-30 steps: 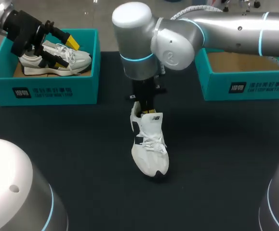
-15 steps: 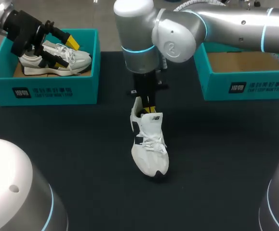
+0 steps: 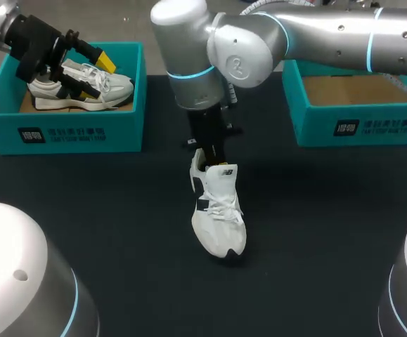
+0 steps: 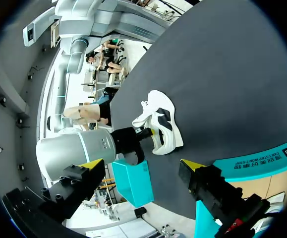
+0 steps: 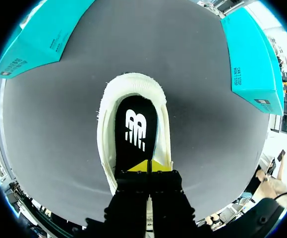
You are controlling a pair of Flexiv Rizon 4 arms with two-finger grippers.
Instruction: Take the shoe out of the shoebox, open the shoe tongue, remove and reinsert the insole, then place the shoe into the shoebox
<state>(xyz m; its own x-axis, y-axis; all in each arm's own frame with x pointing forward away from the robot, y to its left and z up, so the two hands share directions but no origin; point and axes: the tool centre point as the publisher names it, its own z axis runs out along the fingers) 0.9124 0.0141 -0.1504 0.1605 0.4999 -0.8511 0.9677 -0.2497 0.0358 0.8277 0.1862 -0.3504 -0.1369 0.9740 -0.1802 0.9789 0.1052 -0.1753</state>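
a white lace-up sneaker with dark side trim (image 3: 218, 210) lies on its sole in the middle of the black table (image 3: 105, 210), toe pointing toward the robot, outside both boxes. the right gripper (image 3: 214, 152) comes straight down into the sneaker's heel opening, just behind the raised tongue. in the right wrist view its two yellow tips are pressed together with only a thin seam between them, and they rest on the black insole with a white logo (image 5: 135, 128), at the end of it away from the padded heel collar. whether they pinch any of the insole cannot be told.

beyond the sneaker and to its left stands an open teal cardboard shoebox (image 3: 62, 133) holding a second white sneaker (image 3: 112, 88). the left gripper (image 3: 96, 77) hangs over that box, well apart from the sneaker on the table, with its fingers spread wide. the left wrist view shows nothing between them. beyond the sneaker to its right stands another open teal shoebox (image 3: 358, 126), its brown floor showing.
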